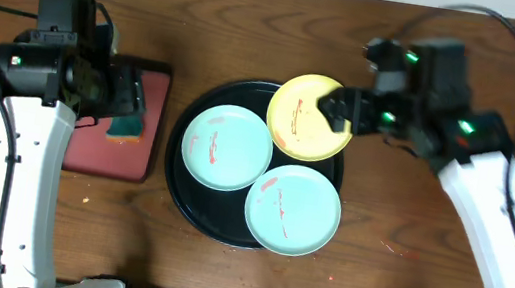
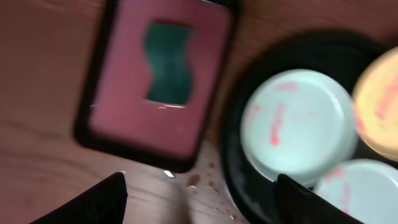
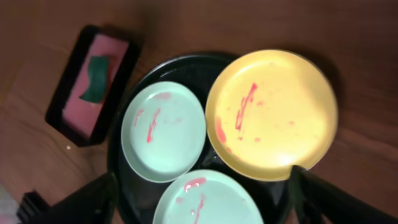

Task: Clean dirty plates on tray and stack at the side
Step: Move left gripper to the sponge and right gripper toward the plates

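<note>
Three smeared plates lie on the round black tray [image 1: 176, 168]: a pale blue one [image 1: 227, 147] at left, a yellow one [image 1: 299, 120] at the back, and another pale blue one [image 1: 294, 210] in front. My right gripper [image 1: 340, 110] hovers open at the yellow plate's right edge. In the right wrist view its jaws [image 3: 208, 202] stand wide apart above the front blue plate [image 3: 208, 199], and one finger overlaps the yellow plate's [image 3: 273, 112] rim. My left gripper [image 1: 128, 96] hangs open over the pink tray, holding nothing.
A pink dark-rimmed rectangular tray [image 1: 100, 147] lies left of the black tray and holds a green sponge [image 1: 126, 127]. Small crumbs and droplets [image 2: 199, 179] dot the wood between the two trays. Bare brown table stretches to the right of the black tray.
</note>
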Action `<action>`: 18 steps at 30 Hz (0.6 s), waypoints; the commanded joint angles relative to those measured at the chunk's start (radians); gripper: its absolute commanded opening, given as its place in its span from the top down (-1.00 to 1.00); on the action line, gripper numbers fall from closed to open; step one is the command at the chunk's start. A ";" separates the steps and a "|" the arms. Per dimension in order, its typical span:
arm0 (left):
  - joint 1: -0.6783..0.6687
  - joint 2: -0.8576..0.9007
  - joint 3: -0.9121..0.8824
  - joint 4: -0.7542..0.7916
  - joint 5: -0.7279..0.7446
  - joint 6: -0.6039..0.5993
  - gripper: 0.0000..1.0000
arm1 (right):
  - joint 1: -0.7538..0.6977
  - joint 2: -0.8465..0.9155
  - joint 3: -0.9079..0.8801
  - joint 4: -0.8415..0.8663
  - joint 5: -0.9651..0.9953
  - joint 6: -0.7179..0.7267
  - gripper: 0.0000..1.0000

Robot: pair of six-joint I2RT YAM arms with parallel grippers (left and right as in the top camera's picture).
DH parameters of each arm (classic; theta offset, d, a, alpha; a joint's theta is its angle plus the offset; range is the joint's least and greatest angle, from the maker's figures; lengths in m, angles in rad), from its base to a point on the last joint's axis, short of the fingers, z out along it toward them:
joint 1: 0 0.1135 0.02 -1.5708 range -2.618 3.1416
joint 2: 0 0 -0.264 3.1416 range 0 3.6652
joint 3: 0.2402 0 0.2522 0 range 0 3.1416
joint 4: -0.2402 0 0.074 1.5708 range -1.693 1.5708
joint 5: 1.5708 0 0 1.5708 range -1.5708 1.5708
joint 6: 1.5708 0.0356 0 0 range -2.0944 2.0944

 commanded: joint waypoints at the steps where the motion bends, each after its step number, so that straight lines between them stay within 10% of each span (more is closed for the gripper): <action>1: 0.000 0.003 0.027 -0.006 -0.156 -0.061 -0.51 | 0.051 0.116 0.122 -0.047 0.093 0.113 -0.45; 7: 0.034 0.028 0.026 -0.005 -0.224 -0.095 -0.52 | 0.116 0.278 0.177 -0.078 0.093 0.294 0.16; 18: 0.107 0.137 0.026 0.018 -0.224 -0.095 -0.52 | 0.263 0.473 0.177 -0.116 0.183 0.341 0.19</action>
